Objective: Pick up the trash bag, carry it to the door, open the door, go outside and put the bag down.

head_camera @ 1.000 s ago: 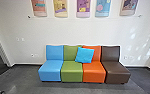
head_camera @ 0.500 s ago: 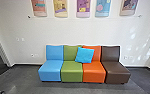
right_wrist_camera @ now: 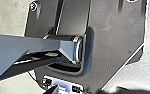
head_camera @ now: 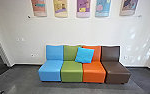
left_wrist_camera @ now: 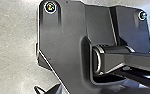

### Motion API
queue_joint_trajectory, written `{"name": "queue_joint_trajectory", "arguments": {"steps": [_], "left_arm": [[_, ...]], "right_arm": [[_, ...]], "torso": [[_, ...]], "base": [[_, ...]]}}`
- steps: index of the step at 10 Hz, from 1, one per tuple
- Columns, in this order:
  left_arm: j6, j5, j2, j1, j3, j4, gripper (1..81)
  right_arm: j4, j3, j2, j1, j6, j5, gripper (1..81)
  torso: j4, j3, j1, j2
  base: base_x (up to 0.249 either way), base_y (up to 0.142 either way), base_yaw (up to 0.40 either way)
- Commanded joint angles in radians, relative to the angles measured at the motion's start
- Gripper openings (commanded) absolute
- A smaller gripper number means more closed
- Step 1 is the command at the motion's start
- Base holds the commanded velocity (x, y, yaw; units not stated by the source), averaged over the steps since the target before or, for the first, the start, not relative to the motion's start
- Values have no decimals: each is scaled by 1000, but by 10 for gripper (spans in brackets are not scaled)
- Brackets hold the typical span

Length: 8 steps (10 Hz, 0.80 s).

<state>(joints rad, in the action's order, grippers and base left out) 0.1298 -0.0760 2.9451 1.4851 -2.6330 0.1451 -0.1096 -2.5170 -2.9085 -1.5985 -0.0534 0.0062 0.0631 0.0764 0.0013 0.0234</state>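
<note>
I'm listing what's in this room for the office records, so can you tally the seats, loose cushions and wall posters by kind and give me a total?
Armless padded seats (light blue, green, orange, dark brown): 4
Square bright-blue fabric cushion: 1
Colourful printed wall posters: 5
Total: 10

Soft, bright light covers the wall [head_camera: 58, 31] in the head view, with pale patches at right; shadow lies under the 4 seats [head_camera: 72, 73]. Upright edges lean at far left. In the 2 wrist views, the floor looks pale; bluish glare tints the left one's upper right.
</note>
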Motion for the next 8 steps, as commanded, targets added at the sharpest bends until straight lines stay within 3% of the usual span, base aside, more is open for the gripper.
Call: {"name": "queue_joint_trajectory", "arguments": {"steps": [1,2,3,6,7,8], "left_arm": [[1,-48,-98,-48,146,-24,811],[1,-47,-130,-53,187,-30,811],[2,-50,-156,-61,215,-39,811],[2,-51,-222,-76,284,-76,811],[2,-56,-239,-87,292,-93,811],[2,-61,-250,-99,295,-97,811]], "right_arm": [[7,130,88,30,-9,-60,811],[7,181,120,31,-8,-60,811],[7,217,150,33,-9,-58,811],[8,282,217,39,-11,-58,811],[27,328,261,45,-11,-58,811],[37,380,301,51,-11,-57,811]], "torso": [[0,0,0,0],[0,62,0,0],[0,96,64,100],[0,145,85,133],[0,81,104,165],[0,116,128,202]], "base": [[0,0,0],[0,0,0],[0,0,0],[0,0,0],[0,0,0],[0,0,0]]}}
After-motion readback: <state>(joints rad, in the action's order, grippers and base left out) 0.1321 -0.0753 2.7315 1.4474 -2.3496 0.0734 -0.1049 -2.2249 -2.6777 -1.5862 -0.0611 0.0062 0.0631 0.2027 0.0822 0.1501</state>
